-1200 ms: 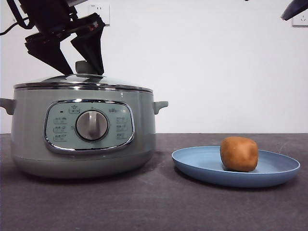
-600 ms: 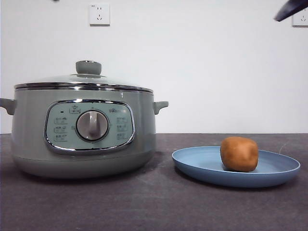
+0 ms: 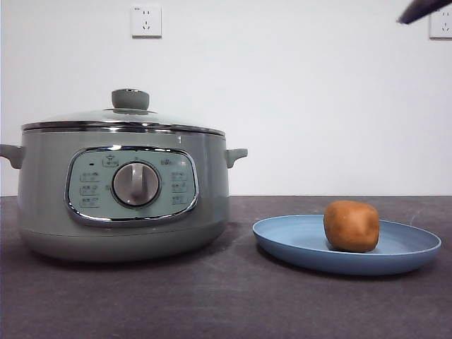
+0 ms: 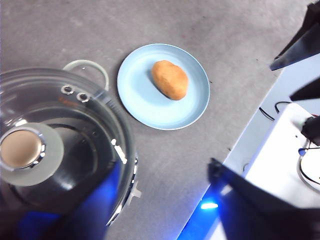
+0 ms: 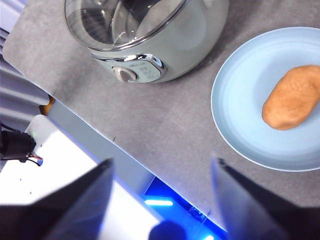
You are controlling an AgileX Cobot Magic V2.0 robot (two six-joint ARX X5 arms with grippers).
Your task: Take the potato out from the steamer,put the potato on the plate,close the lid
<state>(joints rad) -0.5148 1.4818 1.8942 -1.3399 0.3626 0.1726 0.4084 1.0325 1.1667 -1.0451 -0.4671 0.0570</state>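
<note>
The sage-green steamer (image 3: 120, 191) stands at the left with the glass lid (image 3: 120, 119) resting closed on its rim, pale-green knob (image 3: 130, 99) on top. The orange-brown potato (image 3: 351, 225) lies on the light-blue plate (image 3: 296, 244) at the right. My left gripper (image 4: 165, 170) is open and empty, high above the lid (image 4: 75, 130) and its knob (image 4: 21, 149); the plate (image 4: 145, 107) and potato (image 4: 170, 79) show beyond. My right gripper (image 5: 161, 162) is open and empty, high up near the table's edge, past the plate (image 5: 240, 115) from the steamer.
A black arm tip (image 3: 420, 10) shows at the front view's top right corner. Wall sockets (image 3: 145, 21) are on the white wall behind. The dark table's edge and a white base with cables (image 4: 285, 150) lie beside the plate.
The open gripper that stood around the lid's knob one second ago has risen out of the front view. The lid stays on the steamer. The black tip at top right moved slightly up.
</note>
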